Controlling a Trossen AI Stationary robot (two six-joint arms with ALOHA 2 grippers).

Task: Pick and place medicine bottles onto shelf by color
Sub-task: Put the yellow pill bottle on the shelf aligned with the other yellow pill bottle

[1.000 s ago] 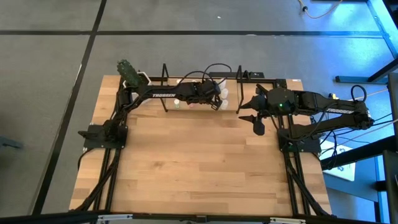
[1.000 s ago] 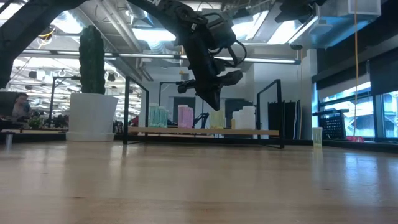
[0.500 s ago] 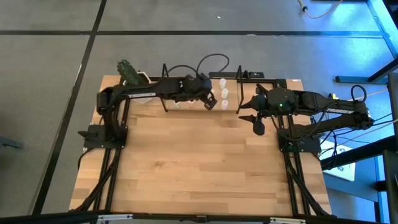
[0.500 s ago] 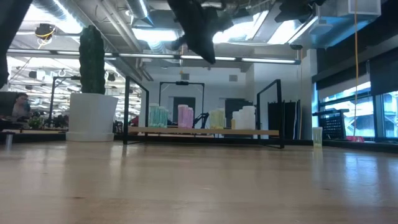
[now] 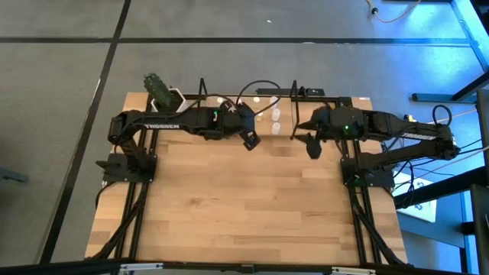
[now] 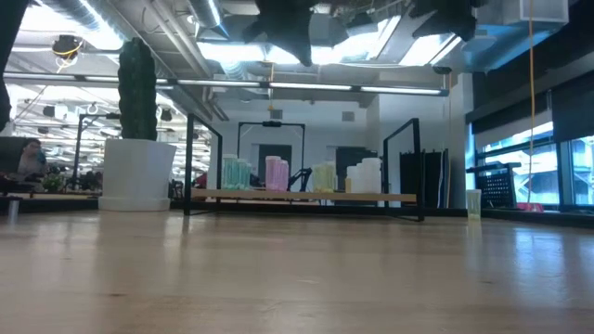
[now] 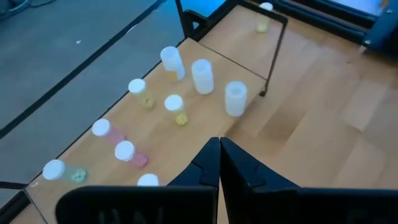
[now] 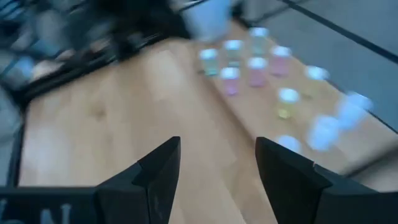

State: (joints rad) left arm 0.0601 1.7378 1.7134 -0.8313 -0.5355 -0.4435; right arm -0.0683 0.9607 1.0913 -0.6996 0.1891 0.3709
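I see a pale butcher-block table [image 5: 244,198] of glued wooden strips, matte from above and glossy in my low view. At its far edge stands the shelf [image 6: 302,196], thin black wire bent into 2 upright end loops over a light wooden floor. The medicine bottles [image 6: 302,175] on it are small translucent cylinders, grouped by colour in the low view: pale green [image 6: 236,173], pink [image 6: 277,173], yellow [image 6: 324,177], white [image 6: 365,174]. From overhead I only catch a few white caps [image 5: 273,114] between the arms.

The left gripper [image 5: 250,141] hangs over the table just in front of the shelf; my left wrist view shows its dark angular fingers [image 7: 233,171] pressed together, closed on nothing. That same view gives me the bottles from above, round caps and see-through bodies, some seeming to lean or lie flat, though I cannot tell which.

The right gripper [image 8: 217,171] hovers near the shelf's right end loop [image 5: 294,103], its 2 fingers [image 8: 163,168] standing apart and empty; its wrist view is smeared, so the bottles are only coloured blobs.

Only the low view shows the cactus [image 6: 137,89], a ribbed green column in a white faceted pot [image 6: 137,174], side on; overhead it is a dark tuft at the table's far left corner.
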